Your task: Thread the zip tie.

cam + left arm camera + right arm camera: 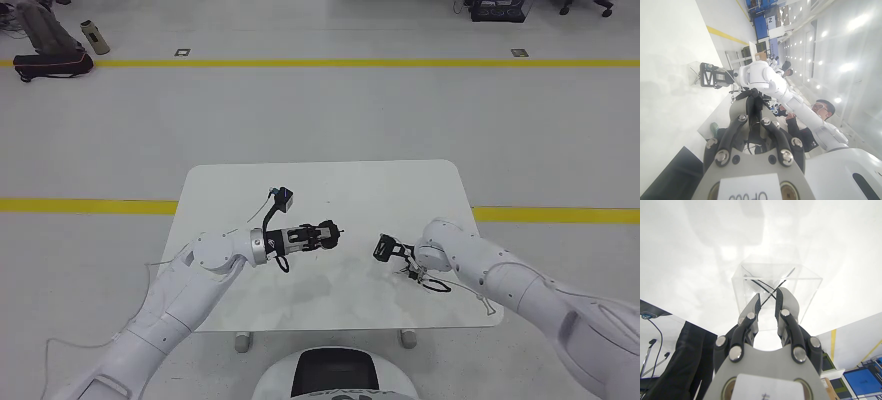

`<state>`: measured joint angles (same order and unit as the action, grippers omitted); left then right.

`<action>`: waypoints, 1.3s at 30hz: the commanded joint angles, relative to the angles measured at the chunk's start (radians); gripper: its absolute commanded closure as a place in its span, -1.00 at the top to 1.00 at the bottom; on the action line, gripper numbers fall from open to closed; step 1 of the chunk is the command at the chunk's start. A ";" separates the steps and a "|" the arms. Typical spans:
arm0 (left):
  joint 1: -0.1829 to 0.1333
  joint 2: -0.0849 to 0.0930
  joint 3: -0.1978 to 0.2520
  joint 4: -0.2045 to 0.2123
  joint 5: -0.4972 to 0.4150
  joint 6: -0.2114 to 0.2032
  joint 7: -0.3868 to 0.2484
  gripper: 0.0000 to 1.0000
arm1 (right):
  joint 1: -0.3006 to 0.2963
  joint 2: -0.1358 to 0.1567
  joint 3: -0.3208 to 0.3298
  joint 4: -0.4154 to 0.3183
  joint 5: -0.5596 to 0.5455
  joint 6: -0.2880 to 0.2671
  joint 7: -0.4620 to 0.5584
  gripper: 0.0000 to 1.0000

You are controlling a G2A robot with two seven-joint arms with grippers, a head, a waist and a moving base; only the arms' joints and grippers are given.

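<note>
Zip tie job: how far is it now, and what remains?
Nothing looks finished: the zip ties lie crossed inside the clear box, unthreaded as far as shows. In hand: the right gripper, open, points at that box. The left gripper is shut; whether it holds a tie is unclear. Left: grasp a tie and thread tail through head.

Zip ties [761,286] in box [806,294], prob on table [400,185], just before R gripper [768,292]

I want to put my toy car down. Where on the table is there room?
The far strip of the table, along its far edge, is bare, widest toward the far right corner. The near middle is crowded: the left gripper points across the table and the right gripper points down there, by the clear box.
</note>
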<state>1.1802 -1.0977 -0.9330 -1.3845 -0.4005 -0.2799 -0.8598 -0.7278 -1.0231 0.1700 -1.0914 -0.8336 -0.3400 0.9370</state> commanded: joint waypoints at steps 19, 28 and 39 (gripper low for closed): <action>0.000 0.000 0.000 0.000 0.000 0.000 0.000 -1.00 | -0.001 -0.033 0.000 0.051 -0.007 0.000 0.003 -1.00; 0.000 0.000 0.000 0.000 0.000 0.000 0.000 -1.00 | 0.010 -0.024 0.000 0.008 -0.024 0.000 0.008 -1.00; 0.000 0.000 0.000 0.000 0.000 0.000 0.000 -1.00 | -0.004 -0.012 0.000 -0.013 -0.027 0.000 0.014 -0.42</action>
<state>1.1802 -1.0977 -0.9330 -1.3845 -0.4005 -0.2799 -0.8598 -0.7305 -1.0344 0.1700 -1.1061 -0.8609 -0.3400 0.9510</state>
